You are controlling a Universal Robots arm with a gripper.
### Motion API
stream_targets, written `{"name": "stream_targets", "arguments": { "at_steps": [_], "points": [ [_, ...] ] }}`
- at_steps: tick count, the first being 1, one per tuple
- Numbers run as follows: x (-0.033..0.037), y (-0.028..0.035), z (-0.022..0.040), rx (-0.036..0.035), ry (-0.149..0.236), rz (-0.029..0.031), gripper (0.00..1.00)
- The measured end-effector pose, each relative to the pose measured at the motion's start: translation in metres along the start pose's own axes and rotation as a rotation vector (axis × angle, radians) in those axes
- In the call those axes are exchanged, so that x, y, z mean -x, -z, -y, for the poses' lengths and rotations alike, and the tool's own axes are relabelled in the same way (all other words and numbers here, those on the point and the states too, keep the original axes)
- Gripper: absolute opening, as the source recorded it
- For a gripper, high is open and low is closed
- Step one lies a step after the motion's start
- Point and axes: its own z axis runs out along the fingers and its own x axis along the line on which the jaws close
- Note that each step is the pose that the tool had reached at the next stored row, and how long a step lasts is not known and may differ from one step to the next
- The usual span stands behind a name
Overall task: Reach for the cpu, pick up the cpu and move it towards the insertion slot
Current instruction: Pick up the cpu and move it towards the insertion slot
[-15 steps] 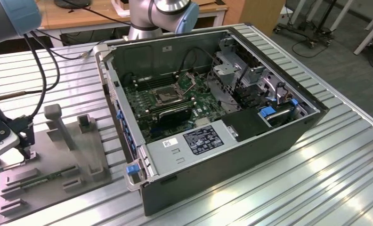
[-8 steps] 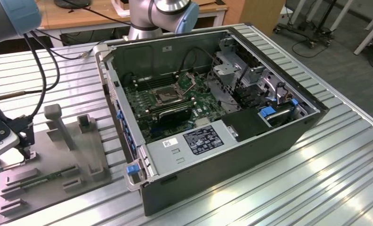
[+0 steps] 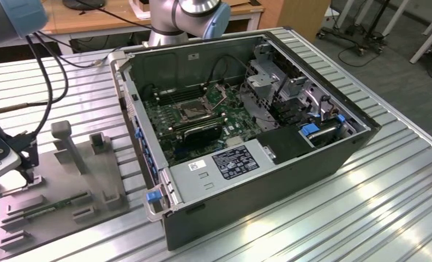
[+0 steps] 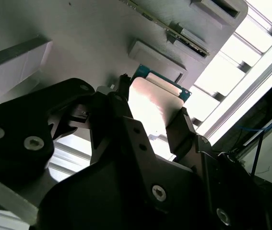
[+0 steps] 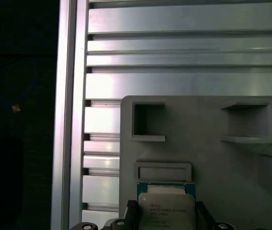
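Note:
The cpu (image 5: 166, 207) is a small silvery square chip with a green rim. It sits at the edge of the grey plastic fixture (image 5: 207, 158). My gripper (image 5: 167, 214) has a dark finger against each of two opposite sides of it, shut on the chip. In the second wrist view the cpu (image 4: 156, 101) shows bright between the black fingers (image 4: 181, 128). In the exterior view my gripper (image 3: 16, 179) hangs over the fixture (image 3: 67, 218) at the exterior view's left. The insertion slot (image 3: 194, 111) is a dark square socket with a metal frame on the green motherboard (image 3: 231, 128), well away inside the case.
The open computer case (image 3: 274, 180) stands in the middle of the ribbed metal table (image 3: 390, 202). The fixture carries upright posts (image 3: 67, 143) and a narrow green memory strip (image 3: 56, 206). Cables (image 3: 45, 60) hang from the arm at the exterior view's left.

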Motion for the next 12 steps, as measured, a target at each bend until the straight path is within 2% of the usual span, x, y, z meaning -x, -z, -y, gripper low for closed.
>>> {"name": "stream_targets", "arguments": {
  "at_steps": [12],
  "points": [
    [0.0,0.0103,0.0,0.0001,0.0,0.0001,0.55]
  ]
}}
